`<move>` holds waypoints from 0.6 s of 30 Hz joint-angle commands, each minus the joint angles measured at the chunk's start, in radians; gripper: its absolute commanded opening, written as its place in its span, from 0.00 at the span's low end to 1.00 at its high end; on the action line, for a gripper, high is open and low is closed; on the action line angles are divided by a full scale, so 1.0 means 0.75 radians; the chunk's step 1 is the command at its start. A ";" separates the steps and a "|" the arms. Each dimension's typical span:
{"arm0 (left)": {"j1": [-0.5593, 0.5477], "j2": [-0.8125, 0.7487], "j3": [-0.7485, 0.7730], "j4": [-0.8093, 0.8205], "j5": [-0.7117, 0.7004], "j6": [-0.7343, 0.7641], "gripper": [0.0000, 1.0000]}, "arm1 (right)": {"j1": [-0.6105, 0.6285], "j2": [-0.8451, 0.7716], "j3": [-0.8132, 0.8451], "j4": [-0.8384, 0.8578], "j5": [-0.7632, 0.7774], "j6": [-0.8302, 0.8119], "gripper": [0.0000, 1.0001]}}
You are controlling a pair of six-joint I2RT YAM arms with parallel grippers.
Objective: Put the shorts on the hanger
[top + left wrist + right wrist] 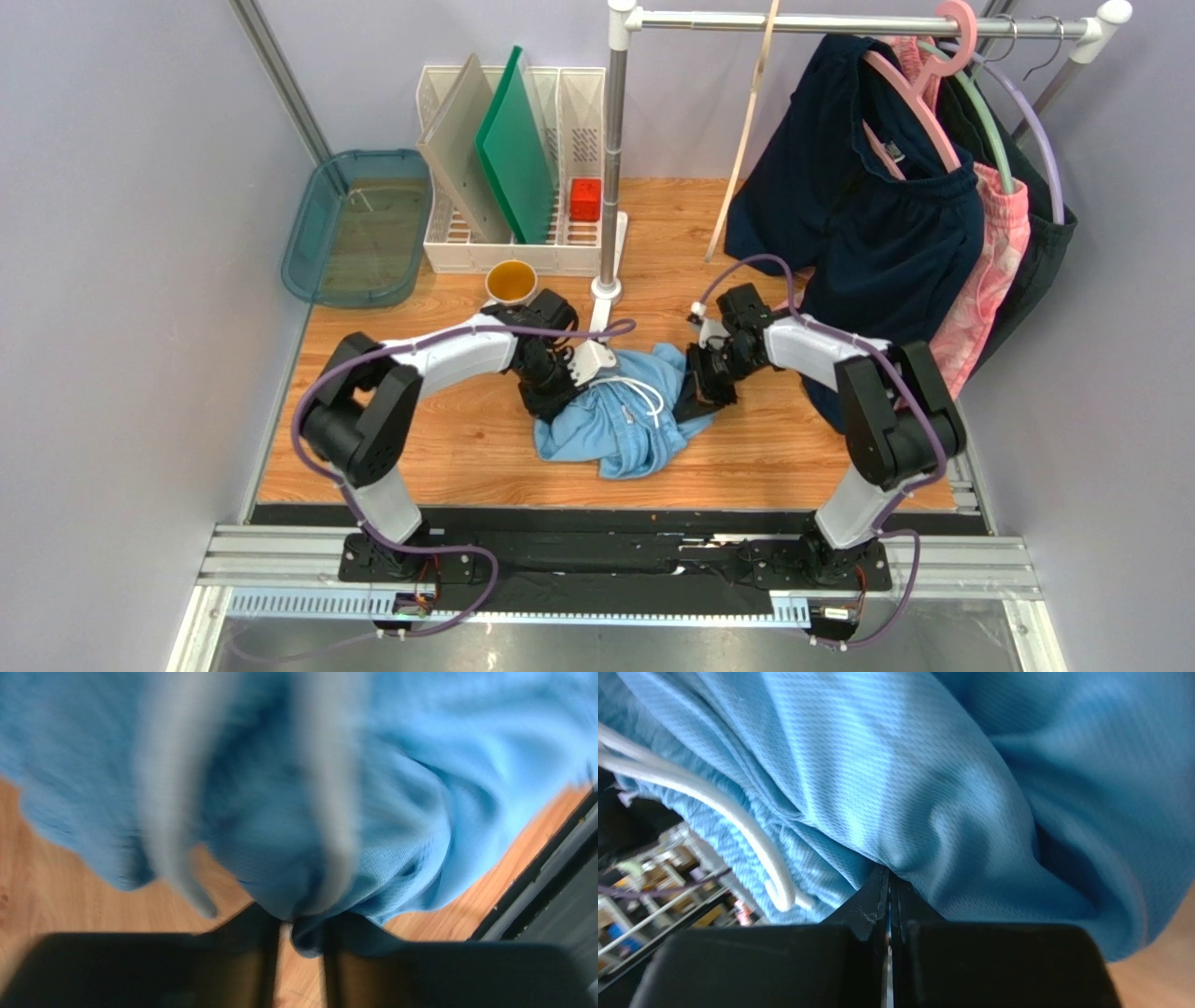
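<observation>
Reference point: the upright pole (615, 154) of the clothes rail.

The shorts (617, 420) lie crumpled on the table (449, 448) just in front of the pole's foot. The waistband and white drawstring (648, 399) are turned toward the pole. The hanger (748, 133) hangs at the rail a little to the right of the pole. It is well apart from the shorts and neither arm touches it.

Left gripper (561, 385): down at the shorts' left edge, in front of and to the left of the pole's foot. The wrist view is blurred. The jaws stand a little apart, with a fold of blue cloth bunched between them at the tips and bare wood showing beside it. Whether the fold is pinched cannot be determined.

Right gripper (701, 389): at the shorts' right edge, in front of and to the right of the pole's foot. Its fingers (868, 903) are pressed together with a thin fold of cloth caught at the tips, so it grips the shorts. The rest of the garment spreads beyond the fingertips, with the drawstring to their left in that view.
</observation>
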 commanded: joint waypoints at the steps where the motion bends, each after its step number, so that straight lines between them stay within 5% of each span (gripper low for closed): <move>1: 0.062 0.084 0.219 0.034 -0.049 -0.093 0.12 | 0.016 -0.209 -0.097 -0.084 -0.254 0.063 0.00; 2: 0.080 0.092 0.256 0.040 -0.024 -0.104 0.00 | 0.042 -0.225 -0.125 -0.088 -0.283 0.063 0.00; 7: 0.094 0.108 0.479 0.095 -0.018 -0.195 0.00 | 0.177 -0.335 -0.234 0.020 -0.428 0.147 0.00; 8: 0.099 0.104 0.512 0.093 -0.014 -0.204 0.00 | 0.186 -0.352 -0.226 0.022 -0.422 0.145 0.06; 11: 0.111 0.049 0.518 0.003 0.084 -0.145 0.28 | 0.161 -0.397 -0.167 -0.041 -0.361 0.062 0.22; 13: 0.162 -0.059 0.419 -0.048 0.162 -0.059 0.49 | 0.098 -0.432 -0.122 -0.098 -0.316 -0.010 0.26; 14: 0.162 -0.104 0.374 -0.058 0.207 -0.020 0.49 | 0.076 -0.436 -0.105 -0.101 -0.312 -0.027 0.27; 15: 0.202 -0.149 0.327 -0.077 0.250 0.006 0.65 | 0.053 -0.442 -0.089 -0.115 -0.297 -0.039 0.28; 18: 0.221 -0.307 0.175 -0.119 0.332 0.121 0.71 | -0.017 -0.430 -0.034 -0.068 -0.256 -0.035 0.34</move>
